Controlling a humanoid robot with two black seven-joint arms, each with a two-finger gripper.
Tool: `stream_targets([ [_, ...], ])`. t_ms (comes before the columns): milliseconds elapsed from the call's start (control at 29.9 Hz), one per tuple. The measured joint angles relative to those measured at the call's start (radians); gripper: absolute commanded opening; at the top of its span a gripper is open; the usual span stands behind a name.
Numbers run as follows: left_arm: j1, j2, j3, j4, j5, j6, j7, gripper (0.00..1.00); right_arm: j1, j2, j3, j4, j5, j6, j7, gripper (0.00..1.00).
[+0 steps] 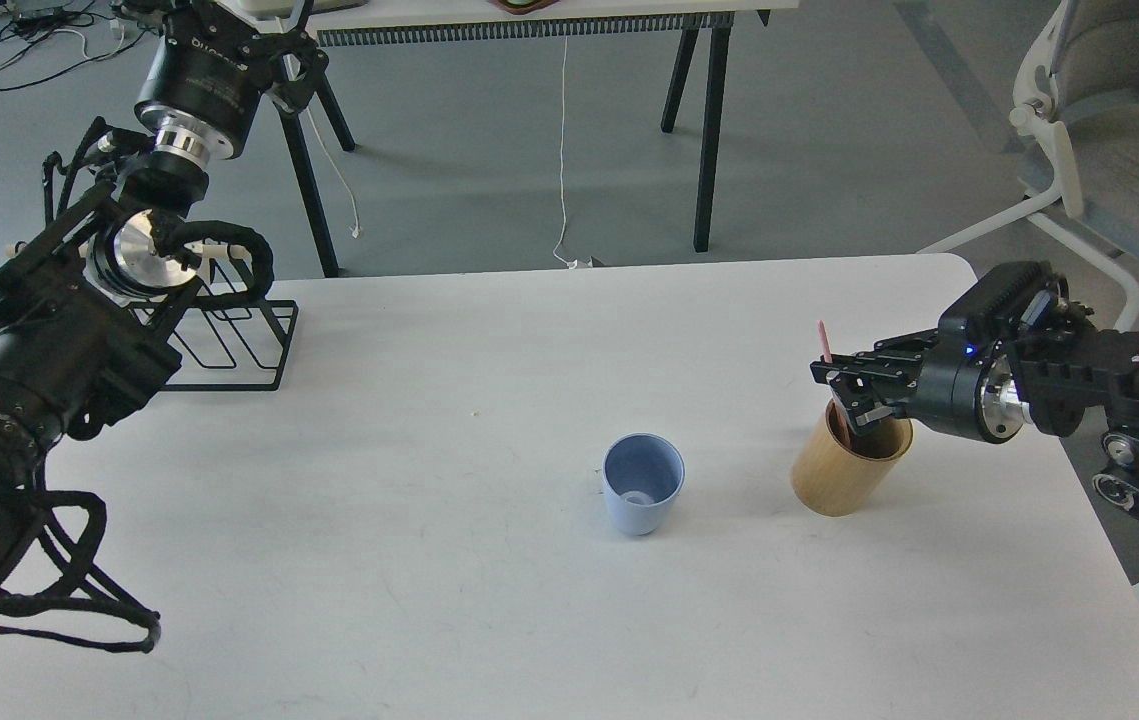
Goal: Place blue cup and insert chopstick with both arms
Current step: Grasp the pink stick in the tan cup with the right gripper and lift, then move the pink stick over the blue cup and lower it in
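Right arm (1049, 385) reaches in from right edge, roughly level, wrist over table edge. Right pincer (844, 395) clamped on chopstick (826, 345), directly above mouth of tan holder (844, 465). Chopstick near upright; pink top pokes above fingers, lower end drops into holder. Blue cup (642, 483) upright, empty, left of right pincer, apart from holder. Left arm (49, 340) raised at far left, above wire rack (229, 340); left pincer (294, 65) end-on, state unclear.

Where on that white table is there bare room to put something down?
The near half of the table, in front of the blue cup, is bare, and so is the middle between the wire rack and the cup. It is crowded at the right, around the wooden holder and right gripper.
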Motion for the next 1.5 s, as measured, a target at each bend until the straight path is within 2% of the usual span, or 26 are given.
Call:
stream_targets([
  [167,0.0,0.0,0.0,0.0,0.0,0.0,0.0,1.0,0.002,0.003,0.0,-0.001,0.0,0.0,0.0,0.0],
  [535,0.002,0.003,0.0,0.004,0.0,0.0,-0.001,1.0,0.01,-0.014,0.001,0.009,0.0,0.0,0.0,0.0],
  [836,0.003,0.007,0.0,0.005,0.0,0.0,-0.003,1.0,0.014,-0.156,0.033,0.121,0.017,-0.002,0.002,0.0],
  [1103,0.003,0.013,-0.001,0.005,-0.001,0.0,-0.003,1.0,0.03,-0.22,0.197,0.215,0.105,-0.003,0.001,0.0],
  [1270,0.003,0.022,-0.001,0.005,-0.001,0.0,-0.002,1.0,0.1,-0.181,0.242,0.255,0.17,-0.004,-0.009,0.0],
  [1404,0.003,0.024,-0.001,0.005,0.0,0.0,-0.002,1.0,0.119,-0.073,0.246,0.274,0.202,-0.011,-0.019,0.0],
  [1504,0.003,0.025,-0.001,0.005,0.0,0.0,-0.001,1.0,0.115,0.019,0.235,0.275,0.205,-0.011,-0.043,0.0],
])
